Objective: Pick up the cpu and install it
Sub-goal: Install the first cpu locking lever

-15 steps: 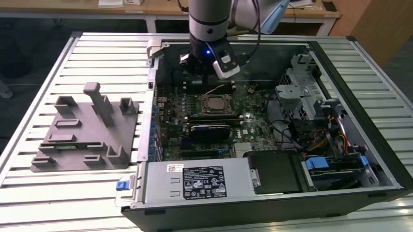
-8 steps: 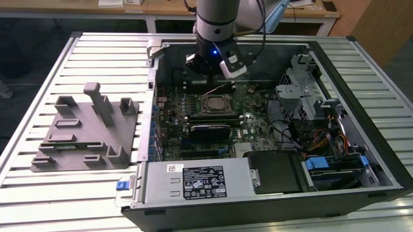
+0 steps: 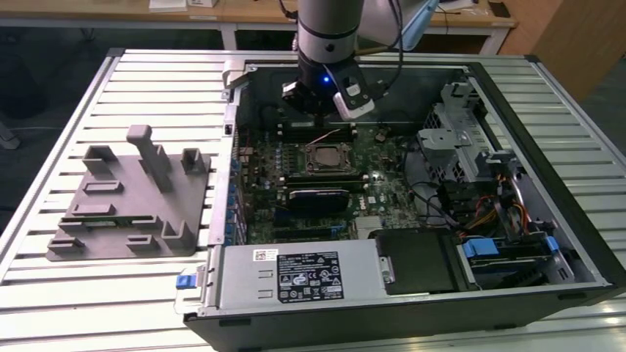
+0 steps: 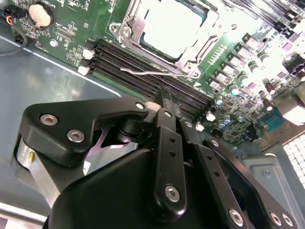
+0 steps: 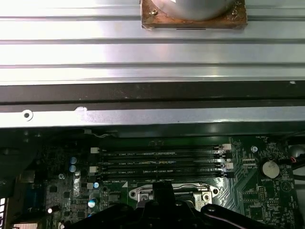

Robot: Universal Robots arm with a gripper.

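The cpu (image 4: 174, 26) is a bright silver square lying inside the motherboard socket's metal frame (image 4: 136, 36), with a thin wire lever (image 4: 152, 71) beside it. In the exterior view the cpu (image 3: 326, 157) sits mid-board inside the open computer case. My gripper (image 4: 163, 101) hangs above the black memory slots (image 4: 143, 71), just beside the socket, with its fingers (image 4: 167, 138) drawn together and nothing between them. Seen from the exterior camera, the gripper (image 3: 315, 111) is a little behind the socket, toward the case's back wall.
A grey plastic fixture tray (image 3: 127, 198) stands on the slatted table at the exterior view's left. The case wall (image 3: 231, 147), drive cage (image 3: 459, 139), cables (image 3: 489, 213) and power supply (image 3: 293, 275) ring the board. A dark block (image 3: 318, 196) sits in front of the socket.
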